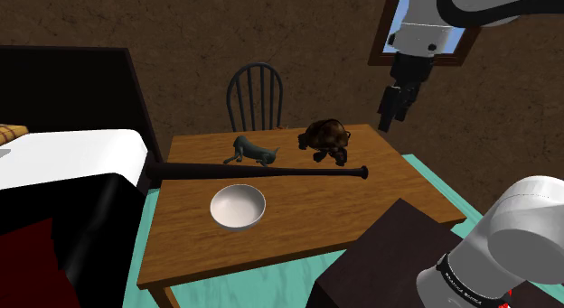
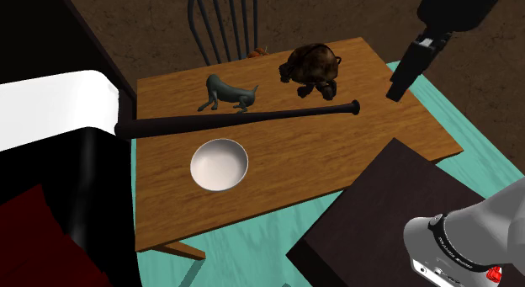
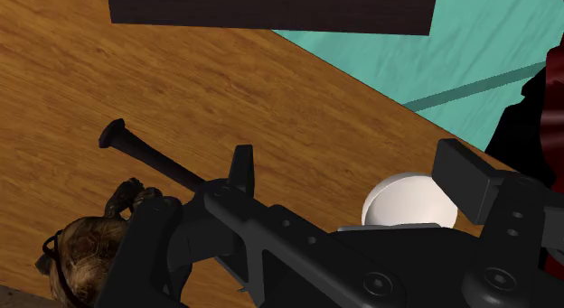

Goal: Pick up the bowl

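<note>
A white bowl (image 1: 238, 207) (image 2: 219, 164) sits upright and empty on the wooden table (image 1: 307, 216) (image 2: 294, 159), near its front edge. My black gripper (image 1: 390, 107) (image 2: 397, 90) hangs in the air above the table's far corner on the shoulder view's right, well away from the bowl. In the wrist view the gripper (image 3: 352, 171) stands open with its two fingers (image 3: 240, 167) wide apart and nothing between them. The bowl (image 3: 407, 200) shows there partly behind the hand's body.
A long dark baseball bat (image 1: 262, 172) (image 2: 244, 119) (image 3: 149, 155) lies across the table behind the bowl. Beyond it stand a grey-blue animal figurine (image 1: 253, 151) (image 2: 227, 92) and a brown turtle-like figure (image 1: 327, 139) (image 2: 311, 68). A chair (image 1: 255, 94) and a bed (image 1: 63, 162) flank the table.
</note>
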{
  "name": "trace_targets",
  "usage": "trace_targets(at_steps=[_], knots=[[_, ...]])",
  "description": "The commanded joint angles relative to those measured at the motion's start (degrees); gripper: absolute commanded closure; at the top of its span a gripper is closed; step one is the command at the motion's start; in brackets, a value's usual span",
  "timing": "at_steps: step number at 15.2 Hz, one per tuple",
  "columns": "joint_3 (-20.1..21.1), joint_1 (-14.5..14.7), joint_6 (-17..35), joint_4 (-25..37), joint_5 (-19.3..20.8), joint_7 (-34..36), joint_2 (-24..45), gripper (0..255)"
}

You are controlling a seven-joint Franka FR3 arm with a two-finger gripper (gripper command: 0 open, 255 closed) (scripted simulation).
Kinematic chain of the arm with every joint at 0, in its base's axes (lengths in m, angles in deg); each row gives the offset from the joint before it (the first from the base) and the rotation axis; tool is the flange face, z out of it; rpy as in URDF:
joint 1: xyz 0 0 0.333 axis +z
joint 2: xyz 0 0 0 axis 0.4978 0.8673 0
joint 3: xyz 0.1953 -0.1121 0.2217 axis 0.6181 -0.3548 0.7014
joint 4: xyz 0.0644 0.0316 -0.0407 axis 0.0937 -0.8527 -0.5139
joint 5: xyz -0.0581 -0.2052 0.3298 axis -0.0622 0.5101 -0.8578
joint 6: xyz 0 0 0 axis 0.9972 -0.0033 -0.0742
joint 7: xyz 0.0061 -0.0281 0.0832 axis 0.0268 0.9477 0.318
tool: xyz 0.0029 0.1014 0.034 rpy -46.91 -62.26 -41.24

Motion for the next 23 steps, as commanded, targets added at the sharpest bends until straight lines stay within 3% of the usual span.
trace_targets(at_steps=[1,12,23], knots=[[0.0,0.0,0.0,0.0,0.0,0.0,0.0,0],[4.1,1.8,22.2,-3.4,-4.3,3.8,17.3,0],[7.4,3.4,40.6,3.4,-5.9,7.3,40.8,0]])
